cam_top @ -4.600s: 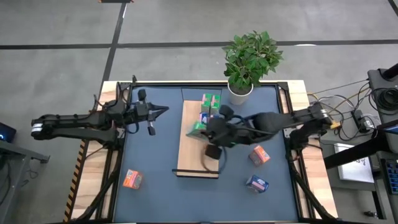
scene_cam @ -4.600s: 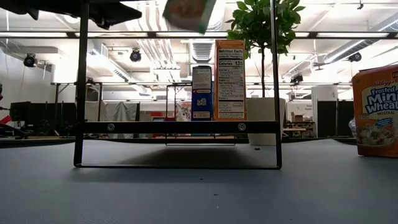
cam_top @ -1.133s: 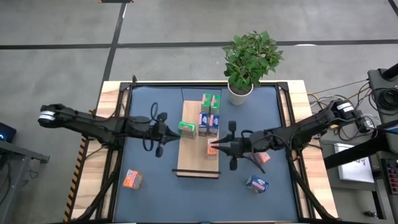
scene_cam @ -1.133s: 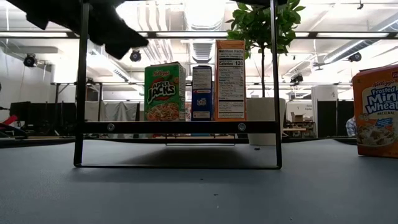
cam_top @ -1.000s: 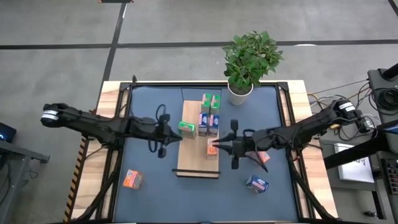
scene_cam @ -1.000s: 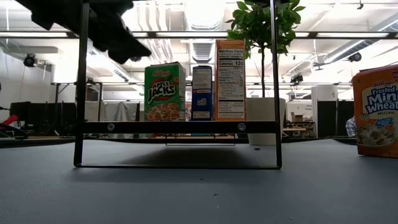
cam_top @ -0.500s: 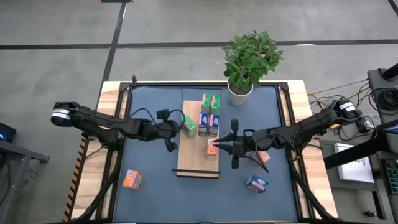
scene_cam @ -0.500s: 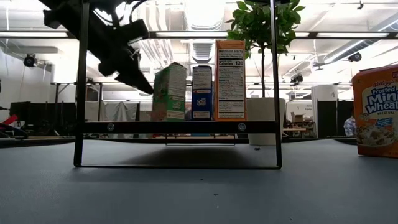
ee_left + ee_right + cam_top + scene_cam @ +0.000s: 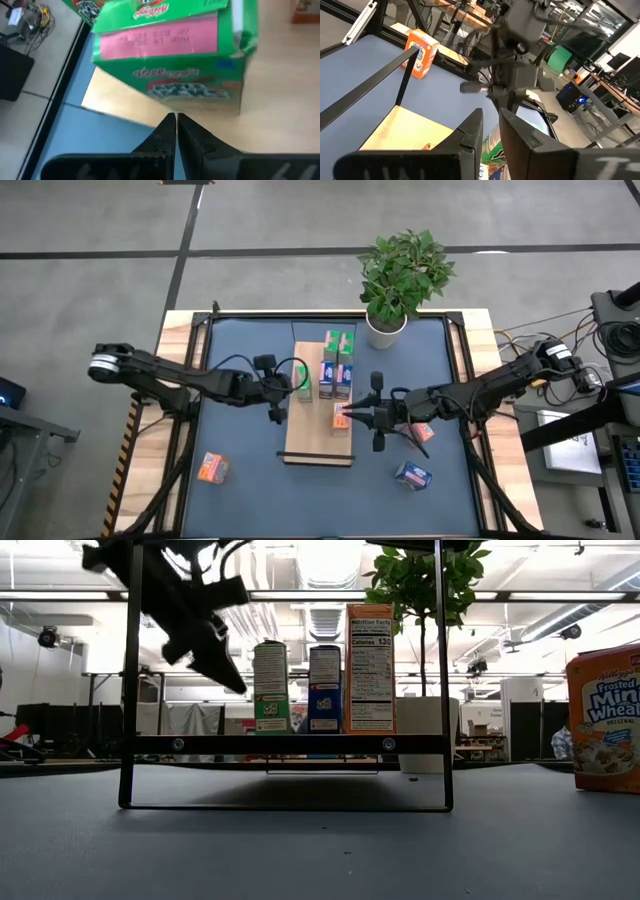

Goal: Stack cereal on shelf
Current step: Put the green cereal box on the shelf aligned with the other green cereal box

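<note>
The shelf (image 9: 315, 440) lies in the table's middle, a light-wood board in a black frame. On it stand a green cereal box (image 9: 303, 378), a blue-purple one (image 9: 327, 373), more boxes behind, and an orange-red one (image 9: 341, 417) nearest the front. My left gripper (image 9: 287, 383) is shut at the green box's left side. My right gripper (image 9: 347, 418) hovers level by the orange-red box, its fingers a narrow gap apart with nothing between them; whether it touches that box, I cannot tell. My left gripper has its shut fingertips (image 9: 174, 120) just off the green box's side that faces the table's left (image 9: 190, 92), about halfway up the box. It comes slanting down from the table's left (image 9: 240, 687). The box stands upright on the shelf (image 9: 290, 745), narrow side toward the near edge.
Loose boxes lie on the blue mat: an orange-red one (image 9: 212, 468) near left, a blue-purple one (image 9: 413, 475) near right, another orange-red one (image 9: 422, 432) partly under my right arm. A potted plant (image 9: 400, 280) stands at the far edge. The shelf's black posts (image 9: 132, 690) rise beside my left gripper.
My left gripper has gone toward the shelf and tipped downward, staying shut. The green box has turned about a quarter turn while staying upright: its printed front faced the near edge, now its narrow side does.
</note>
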